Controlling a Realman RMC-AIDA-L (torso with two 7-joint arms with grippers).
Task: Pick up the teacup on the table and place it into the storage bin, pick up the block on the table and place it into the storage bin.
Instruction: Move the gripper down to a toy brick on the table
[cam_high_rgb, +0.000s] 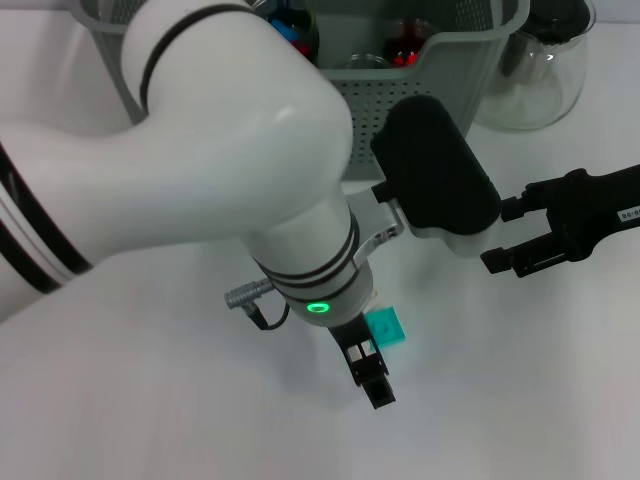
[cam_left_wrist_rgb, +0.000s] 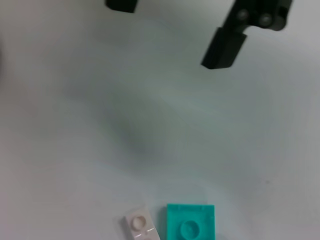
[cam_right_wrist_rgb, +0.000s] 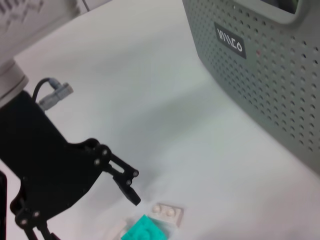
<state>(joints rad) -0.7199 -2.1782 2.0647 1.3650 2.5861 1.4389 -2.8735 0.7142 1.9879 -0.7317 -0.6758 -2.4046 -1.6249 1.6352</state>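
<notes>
From the head camera, the left arm's white bulk fills the middle and hides much of the table; its left gripper hangs low over the surface, fingers pointing down, and just beside them lies one teal block, flat, partly screened by the wrist; the storage bin stands at the far edge with dark and red things inside, too covered to count; a clear glass carafe stands just to its right; the right gripper reaches in from the right, well clear of the block, its two fingers spread apart with nothing between them; no teacup can be made out on the table.

In the left wrist view, two black fingers show over bare tabletop, set wide apart and holding nothing; the teal block lies studs up, squarish, so no long axis is plain; touching or almost touching it is one small white plate brick, its long side running at a slant to the block's edge.

In the right wrist view, the bin's perforated wall carries one black label; the left gripper's black linkage stands just over the teal block; here two pale pieces flank it, one two-stud brick clear to see, the other mostly hidden.
</notes>
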